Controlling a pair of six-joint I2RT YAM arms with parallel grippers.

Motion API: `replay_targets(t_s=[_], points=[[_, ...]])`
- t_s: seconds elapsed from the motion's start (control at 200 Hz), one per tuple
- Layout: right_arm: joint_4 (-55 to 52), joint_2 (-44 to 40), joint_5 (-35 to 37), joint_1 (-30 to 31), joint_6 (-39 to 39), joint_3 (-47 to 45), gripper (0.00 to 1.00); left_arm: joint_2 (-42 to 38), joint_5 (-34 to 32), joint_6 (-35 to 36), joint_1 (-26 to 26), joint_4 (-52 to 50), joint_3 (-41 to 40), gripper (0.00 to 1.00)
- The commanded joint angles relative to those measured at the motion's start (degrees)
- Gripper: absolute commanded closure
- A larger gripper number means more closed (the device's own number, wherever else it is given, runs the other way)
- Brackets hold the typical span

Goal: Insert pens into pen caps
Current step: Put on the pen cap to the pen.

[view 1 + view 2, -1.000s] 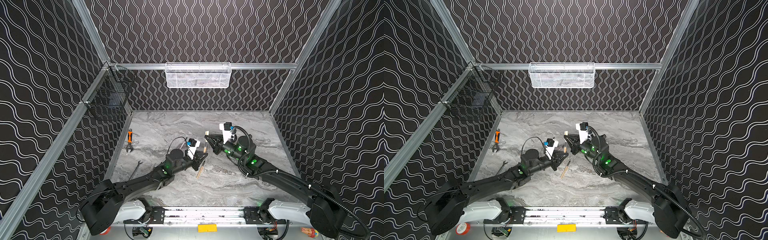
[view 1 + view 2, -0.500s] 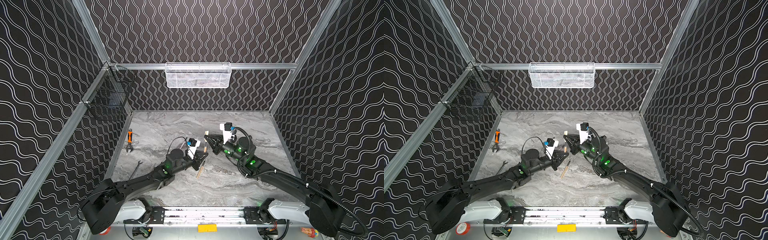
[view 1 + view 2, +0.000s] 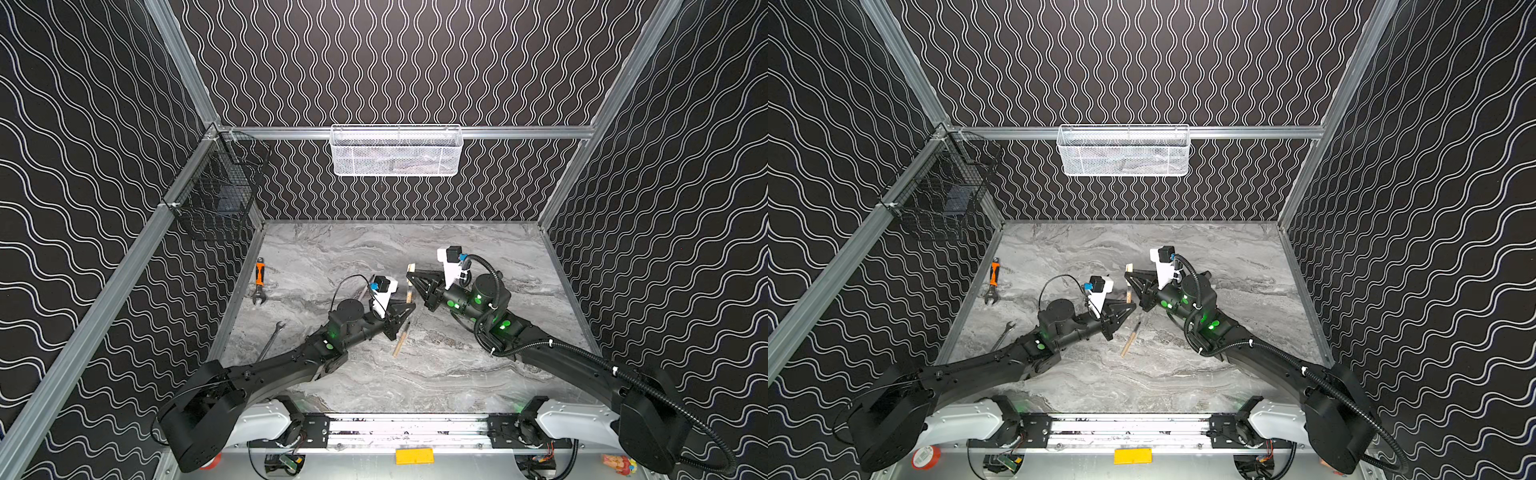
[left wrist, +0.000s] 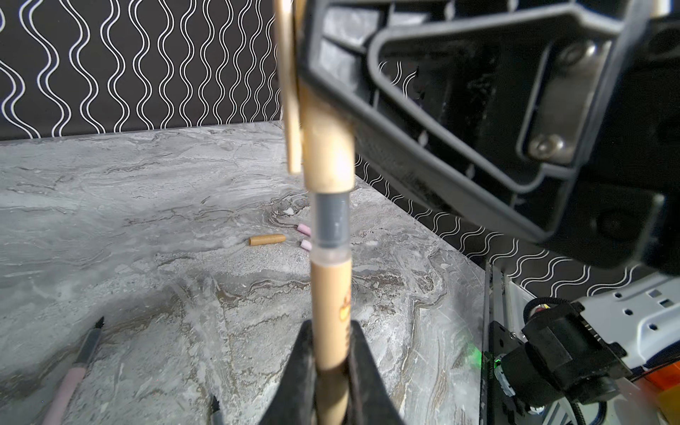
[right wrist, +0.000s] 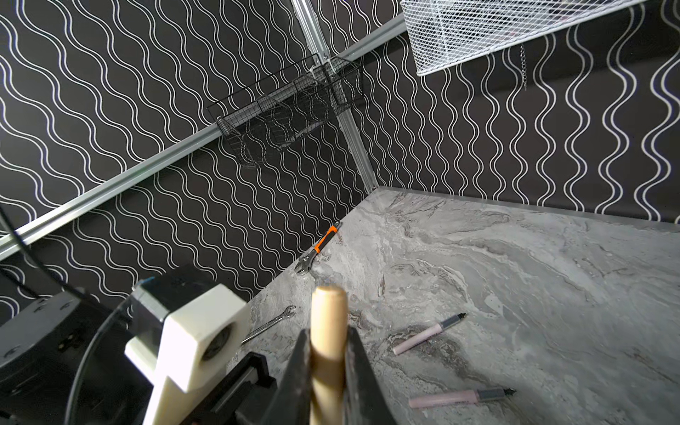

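Hardly anything has shifted over the last second: both arms sit in nearly the same pose, meeting over the middle of the table (image 3: pixel 436 374). Left hand (image 4: pixel 330 327) is clenched on the barrel of a tan pen (image 4: pixel 329 287), and its tip end runs into the tan cap (image 4: pixel 325 154) that the right hand (image 5: pixel 327 333) grips tight. Grey nib section shows between cap mouth and barrel, so the pen is not fully seated. Down on the table lie a spare tan cap (image 4: pixel 266 240) near two pink caps (image 4: pixel 304 229), two pink pens (image 5: pixel 428 334), and a second tan pen (image 3: pixel 402 338) just beside the left hand.
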Motion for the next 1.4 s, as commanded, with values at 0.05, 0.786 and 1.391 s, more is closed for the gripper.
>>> replay_targets(t_s=[0.05,0.786,1.391], points=[[1.0,0.26,-1.36,0.25,1.12,-0.37,0.82,0.16,-1.06,0.56,-0.01,2.24,1.12,0.94],[-22.99,-3.2,6.2,0.78,-7.81,11.59,0.51,0.6,-10.16,9.5,0.09,-5.97,7.09,0.96],[-33.3,4.74,0.95,-1.45,-4.25,26.14,0.57,0.0,-8.7,8.95,0.12,-6.68,7.04,0.96]])
